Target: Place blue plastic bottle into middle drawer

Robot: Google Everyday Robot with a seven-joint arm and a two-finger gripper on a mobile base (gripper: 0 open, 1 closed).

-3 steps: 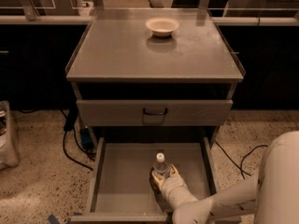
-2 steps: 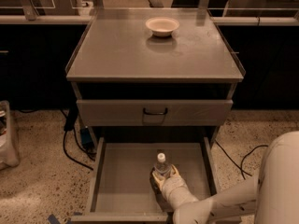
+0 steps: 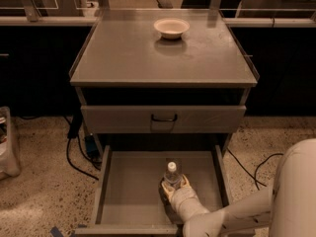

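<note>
The blue plastic bottle (image 3: 172,174) stands upright inside the pulled-out middle drawer (image 3: 128,186), right of its centre; its white cap and clear neck show, its lower body is hidden by the gripper. My gripper (image 3: 175,187) reaches into the drawer from the lower right, its fingers on either side of the bottle and opening. The white arm runs off to the bottom right corner.
A small white bowl (image 3: 171,27) sits at the back of the grey cabinet top (image 3: 123,58). A closed drawer front with a black handle (image 3: 164,118) is above the open drawer. Black cables (image 3: 74,157) lie on the speckled floor left and right. A white bin (image 3: 7,142) stands far left.
</note>
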